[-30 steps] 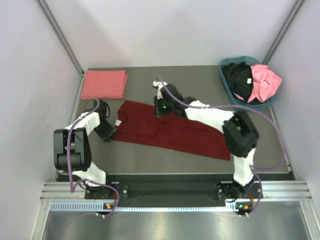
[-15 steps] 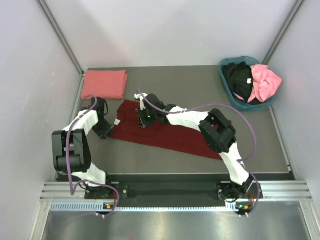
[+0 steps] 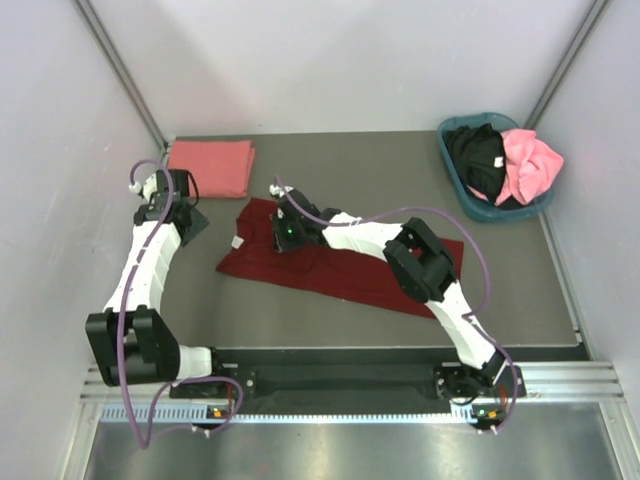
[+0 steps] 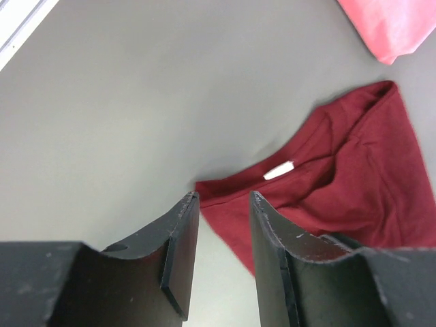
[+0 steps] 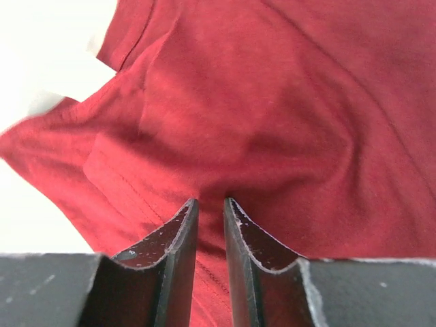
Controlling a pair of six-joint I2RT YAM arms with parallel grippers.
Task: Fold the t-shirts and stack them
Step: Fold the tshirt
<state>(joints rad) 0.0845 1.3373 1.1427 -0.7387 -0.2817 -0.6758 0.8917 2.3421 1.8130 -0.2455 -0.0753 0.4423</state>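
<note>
A dark maroon t-shirt (image 3: 340, 275) lies spread across the middle of the table, its collar end with a white label (image 4: 278, 170) to the left. My right gripper (image 3: 283, 232) reaches far over to that end. Its jaws (image 5: 210, 201) stand a narrow gap apart, tips pressed into the maroon cloth (image 5: 272, 102), which puckers there. My left gripper (image 3: 193, 221) hovers left of the shirt, open (image 4: 221, 197) over bare table, and holds nothing. A folded salmon-pink t-shirt (image 3: 208, 168) lies at the back left. Black (image 3: 478, 160) and bright pink (image 3: 530, 165) t-shirts fill the basket.
The teal-blue basket (image 3: 452, 178) stands at the back right corner. White walls close in the table on the left, back and right. The right arm's links stretch over the maroon shirt's right half and hide part of it.
The left gripper has drawn away from the shirt's left edge, up toward the back left. The right gripper has slid left along the shirt to its collar end.
</note>
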